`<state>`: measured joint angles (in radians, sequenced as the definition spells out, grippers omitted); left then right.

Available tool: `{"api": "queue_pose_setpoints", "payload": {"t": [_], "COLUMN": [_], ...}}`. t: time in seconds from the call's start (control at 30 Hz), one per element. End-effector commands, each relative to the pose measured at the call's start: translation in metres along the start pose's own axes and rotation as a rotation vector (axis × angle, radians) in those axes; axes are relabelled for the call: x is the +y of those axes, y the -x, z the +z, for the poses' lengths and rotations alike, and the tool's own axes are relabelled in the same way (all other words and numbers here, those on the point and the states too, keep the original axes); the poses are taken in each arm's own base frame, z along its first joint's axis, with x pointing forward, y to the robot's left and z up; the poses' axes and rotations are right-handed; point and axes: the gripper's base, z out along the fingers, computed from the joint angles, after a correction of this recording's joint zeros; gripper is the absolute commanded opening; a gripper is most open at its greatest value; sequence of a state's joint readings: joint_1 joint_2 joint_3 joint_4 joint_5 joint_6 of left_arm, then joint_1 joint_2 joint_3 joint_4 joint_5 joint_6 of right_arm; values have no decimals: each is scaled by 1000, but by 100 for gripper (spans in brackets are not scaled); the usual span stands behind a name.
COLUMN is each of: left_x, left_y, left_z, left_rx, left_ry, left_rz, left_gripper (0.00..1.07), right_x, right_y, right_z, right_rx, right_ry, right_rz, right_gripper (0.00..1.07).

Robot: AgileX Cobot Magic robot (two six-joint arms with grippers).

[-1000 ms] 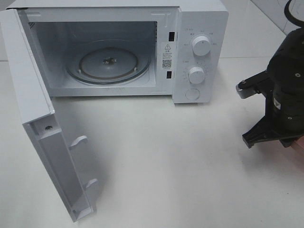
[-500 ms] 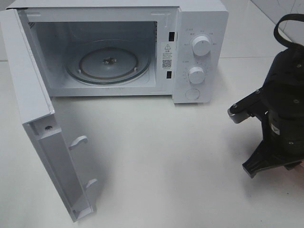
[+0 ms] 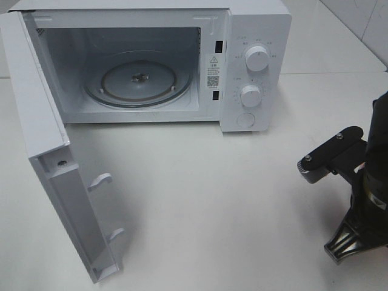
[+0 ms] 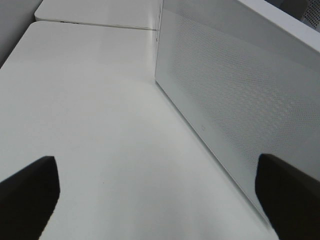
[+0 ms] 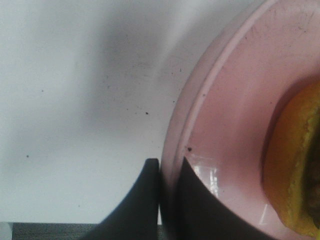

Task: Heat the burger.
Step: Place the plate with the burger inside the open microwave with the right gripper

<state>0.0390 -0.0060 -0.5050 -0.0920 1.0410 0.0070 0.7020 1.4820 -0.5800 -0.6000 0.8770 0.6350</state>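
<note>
The burger [image 5: 295, 165] shows only as a golden-yellow bun edge at the border of the right wrist view. It rests on a pink round plate [image 5: 235, 100]. My right gripper [image 5: 167, 167] is shut on the plate's rim, one dark finger outside the rim and one inside. In the high view only the right arm [image 3: 364, 182] shows, at the lower right; plate and burger are out of that view. The left gripper [image 4: 157, 165] stands open with nothing between its fingers, beside the outer face of the microwave door [image 4: 235, 95].
The white microwave [image 3: 254, 66] stands at the back with its door [image 3: 54, 170] swung open toward the front left. Its glass turntable [image 3: 138, 79] is bare. Two dials [image 3: 257, 59] and a button sit on its right panel.
The right arm has moved toward the front of the table and slightly right in the high view. The microwave and its door have not moved.
</note>
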Motion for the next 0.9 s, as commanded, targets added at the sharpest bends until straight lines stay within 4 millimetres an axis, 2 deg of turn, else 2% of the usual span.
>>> {"api": "queue_pose_setpoints", "payload": {"t": [0.03, 0.27, 0.47, 0.9], "left_x": [-1, -1, -1, -1], "left_y": [-1, -1, -1, -1], "left_z": [-2, -2, -2, -2], "left_rx": [-26, -26, -26, -26], "left_ry": [-5, -5, -5, -5], "left_rz": [-10, -10, -10, -10], "left_gripper": [100, 100, 100, 100], "right_x": [-3, 7, 12, 44], "right_y": [-6, -20, -24, -33], "right_z": [-4, -19, -24, -42], "right_rx": [-6, -43, -47, -162], "right_ry": [-49, -55, -78, -90], "right_rz": [-23, -72, -114, -310], "right_gripper": [0, 1, 1, 0]}}
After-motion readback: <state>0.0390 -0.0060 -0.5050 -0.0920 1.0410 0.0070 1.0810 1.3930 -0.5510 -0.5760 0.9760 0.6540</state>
